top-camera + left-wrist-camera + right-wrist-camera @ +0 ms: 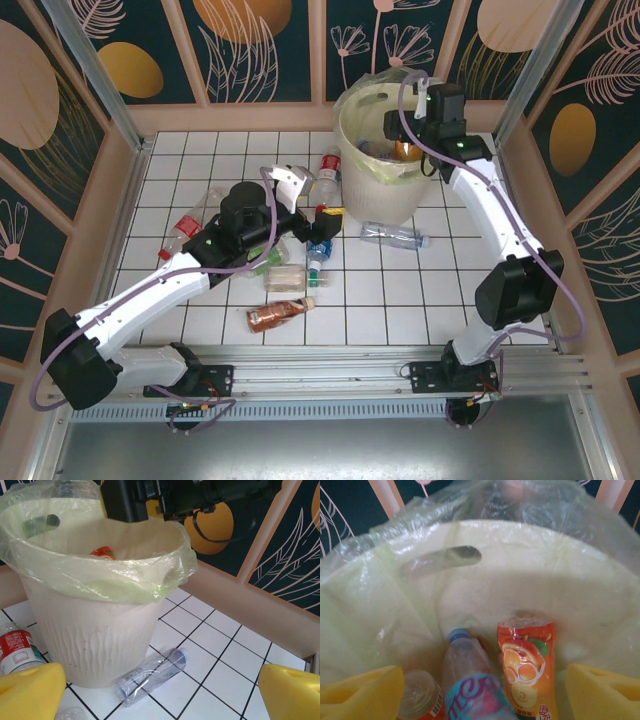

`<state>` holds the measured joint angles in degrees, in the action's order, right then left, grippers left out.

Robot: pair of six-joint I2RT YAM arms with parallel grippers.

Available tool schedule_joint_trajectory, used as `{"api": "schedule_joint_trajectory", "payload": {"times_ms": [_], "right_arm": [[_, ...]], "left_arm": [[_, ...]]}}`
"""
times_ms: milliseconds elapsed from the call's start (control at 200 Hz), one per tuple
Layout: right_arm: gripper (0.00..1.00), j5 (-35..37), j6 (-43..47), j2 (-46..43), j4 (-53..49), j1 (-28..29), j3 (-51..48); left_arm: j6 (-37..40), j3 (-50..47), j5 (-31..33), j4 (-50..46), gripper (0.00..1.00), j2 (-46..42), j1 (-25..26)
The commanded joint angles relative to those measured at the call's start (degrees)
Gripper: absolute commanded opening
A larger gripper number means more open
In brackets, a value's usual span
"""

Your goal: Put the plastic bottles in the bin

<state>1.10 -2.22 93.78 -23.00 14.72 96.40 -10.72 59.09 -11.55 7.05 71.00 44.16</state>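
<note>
The bin (372,190) stands at the back of the tiled table, lined with a clear bag. My right gripper (403,138) hangs over its mouth, open. Below its yellow fingers (360,695) three plastic bottles lie inside the bin (530,565): an orange-label one (527,665), a blurred blue-label one (470,685) and a red-label one (420,697). My left gripper (328,218) is open and empty, high beside the bin (95,635) and facing a clear bottle (150,676) on the tiles. Several more bottles lie left of the bin, among them a brown one (280,315) and a red-label one (185,228).
A low wooden wall (130,190) and metal posts ring the table. The right arm's dark wrist (190,495) hangs over the bin's right rim. Bare white tiles (400,290) stretch from the bin toward the front right.
</note>
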Motion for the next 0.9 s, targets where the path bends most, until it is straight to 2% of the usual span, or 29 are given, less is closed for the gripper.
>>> {"api": "schedule_joint_trajectory", "payload": {"times_ms": [0, 135, 365, 455, 641, 751, 896], "right_arm": [[0.81, -4.4, -1.3, -5.2, 0.6, 0.0, 0.2], [0.8, -8.3, -2.3, -10.4, 2.8, 0.0, -3.8], [0.78, -12.3, -3.9, -20.2, 1.4, 0.5, -12.8], [0.78, -14.6, -5.5, -24.2, 0.1, 1.3, -17.0], [0.8, -19.0, -7.0, -32.8, -2.1, 4.4, -25.8], [0.81, -26.2, -7.3, -37.4, -3.4, 5.1, -30.2], [0.82, -32.2, -8.0, -42.5, -4.0, 6.2, -36.5]], "left_arm": [[0.6, 1.9, -1.1, 0.0, 0.99, 0.1, 0.2], [1.1, 1.9, -1.9, 0.0, 0.99, -0.2, 0.2], [6.1, 4.2, -7.3, -4.1, 0.99, -0.8, 0.2], [5.8, 4.9, -4.8, -5.5, 0.99, -1.0, 0.2], [-0.5, 4.6, 1.3, -10.4, 0.99, -1.4, 0.2], [-2.0, 3.8, 3.0, -18.1, 0.99, -1.3, 0.2], [-2.4, 0.9, 5.1, -27.4, 0.99, -2.4, 0.2]]}}
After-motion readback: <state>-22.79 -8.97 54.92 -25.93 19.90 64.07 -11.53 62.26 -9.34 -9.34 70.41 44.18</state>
